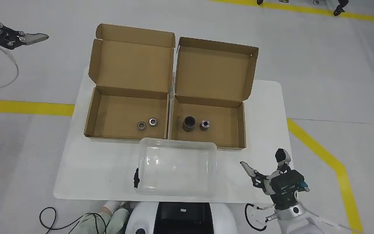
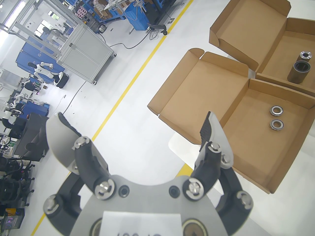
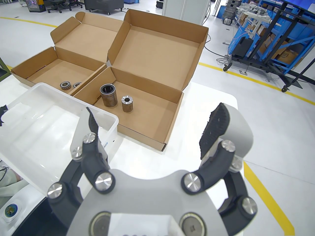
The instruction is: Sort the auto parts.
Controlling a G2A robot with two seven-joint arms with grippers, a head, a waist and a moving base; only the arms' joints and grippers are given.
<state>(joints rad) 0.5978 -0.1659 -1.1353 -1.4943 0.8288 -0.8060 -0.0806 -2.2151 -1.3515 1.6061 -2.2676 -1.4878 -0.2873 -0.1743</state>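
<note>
Two open cardboard boxes stand side by side on the white table [image 1: 263, 117]. In the left box [image 1: 111, 114] lie two ring bearings [image 1: 146, 123] [image 2: 276, 117] [image 3: 65, 85]. The right box [image 1: 225, 126] holds a dark sleeve cylinder [image 1: 189, 123] [image 3: 108, 95] [image 2: 300, 72] and a smaller steel bushing [image 1: 204, 124] [image 3: 127, 103] [image 2: 305, 56]. My left gripper [image 1: 26, 37] [image 2: 134, 121] hangs open over the floor, far left of the table. My right gripper [image 1: 266, 164] [image 3: 155, 116] is open above the table's front right corner, holding nothing.
A clear plastic bin [image 1: 178, 165] [image 3: 49, 114] sits in front of the boxes at the table's near edge, with nothing visible inside. Both box lids [image 1: 134, 61] stand raised at the back. Yellow floor lines [image 1: 35, 107] run past the table.
</note>
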